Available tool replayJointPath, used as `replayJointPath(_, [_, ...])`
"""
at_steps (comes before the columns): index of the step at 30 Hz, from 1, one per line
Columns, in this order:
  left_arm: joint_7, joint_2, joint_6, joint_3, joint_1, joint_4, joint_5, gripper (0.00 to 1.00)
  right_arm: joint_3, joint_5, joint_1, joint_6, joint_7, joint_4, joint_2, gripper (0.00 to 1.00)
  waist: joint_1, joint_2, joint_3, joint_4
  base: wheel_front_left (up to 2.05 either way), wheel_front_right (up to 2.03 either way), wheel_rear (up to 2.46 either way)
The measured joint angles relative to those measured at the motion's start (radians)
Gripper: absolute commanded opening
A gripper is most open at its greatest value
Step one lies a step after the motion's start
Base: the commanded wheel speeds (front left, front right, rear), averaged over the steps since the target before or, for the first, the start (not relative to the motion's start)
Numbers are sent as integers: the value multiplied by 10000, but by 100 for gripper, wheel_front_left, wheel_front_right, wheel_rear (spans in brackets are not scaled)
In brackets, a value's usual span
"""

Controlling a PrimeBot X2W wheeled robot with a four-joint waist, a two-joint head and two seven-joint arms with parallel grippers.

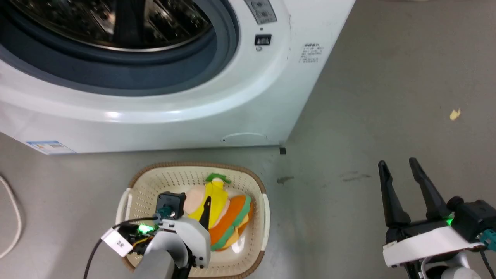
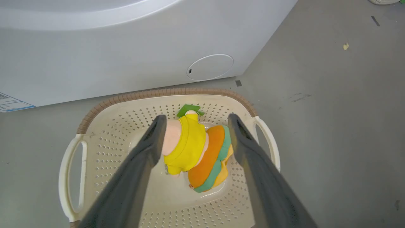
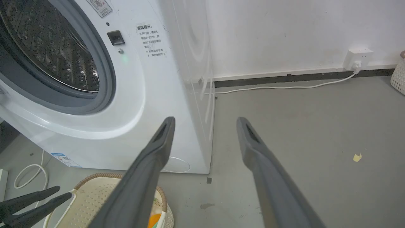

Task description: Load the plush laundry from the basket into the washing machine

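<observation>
The plush laundry (image 1: 221, 217) lies in the cream basket (image 1: 248, 180) on the floor, just before the white washing machine (image 1: 186, 116). It shows a peach head, yellow cloth, orange and green layers and a green tuft (image 2: 190, 109). My left gripper (image 2: 196, 117) hangs open above the basket (image 2: 164, 92), its fingers spread to either side of the plush laundry (image 2: 193, 148) without touching it. Off to the right, over bare floor, my right gripper (image 1: 398, 162) is open and holds nothing. The machine's steel drum (image 3: 47, 47) stands open behind its grey gasket (image 3: 106, 82).
A white cable (image 1: 11, 217) loops on the floor at the left. A small yellow scrap (image 1: 454, 114) lies on the grey floor right of the machine. A wall socket (image 3: 357, 58) with a cord and another pale basket (image 3: 399, 76) are by the far wall.
</observation>
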Motion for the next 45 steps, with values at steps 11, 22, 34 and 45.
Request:
replayJointPath(11, [397,337,-27,-222,-945,1233,-602,100,165,535,-145,-2,-232,-322,0,100,0,0,1269,-281,0,0,0])
replayJointPath(22, [859,700,104,-828,-2232,2372,-903,100,355,1005,-326,-2,-460,-545,0,100,0,0,2599,-493,0,0,0])
replayJointPath(34, [932,1411,313,-1762,-3610,3595,-918,100,895,1592,-703,-2,-679,-627,0,100,-1,0,3918,-1106,0,0,0])
replayJointPath(45, [865,1774,677,-2295,-4840,4700,-1221,100,1193,2330,-955,-2,-947,-679,-2,100,-1,0,5007,-1724,0,0,0])
